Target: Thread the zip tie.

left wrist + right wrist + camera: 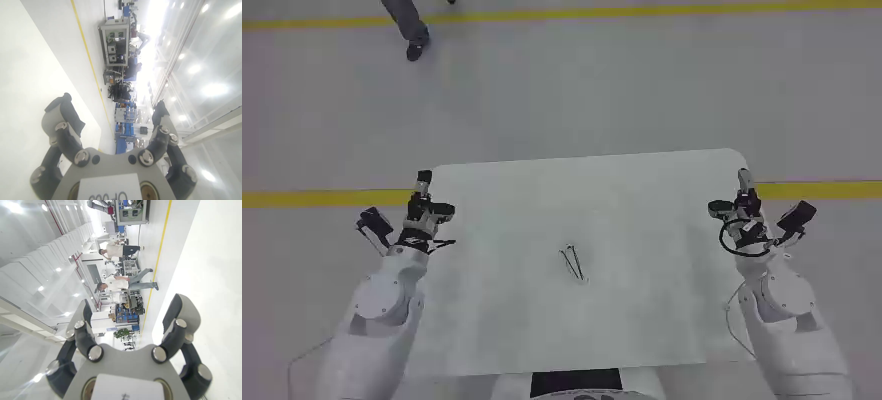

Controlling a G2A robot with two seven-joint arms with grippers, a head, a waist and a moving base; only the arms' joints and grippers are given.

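Note:
The zip tie (573, 263) lies near the middle of the white table (642, 200) as thin dark strips forming a narrow V. My left gripper (424, 182) is held at the table's left edge, far from the tie, and it is open (113, 103) with nothing between its fingers. My right gripper (744, 180) is held at the table's right edge, equally far from the tie. It is open (131, 306) too and holds nothing. Both wrist cameras point away from the table top toward the room.
The table's edge (83, 106) runs beside the left gripper, and its other edge (170, 289) runs beside the right. A yellow floor line (312, 198) passes behind the table. A black cable loop (739, 240) hangs at the right wrist.

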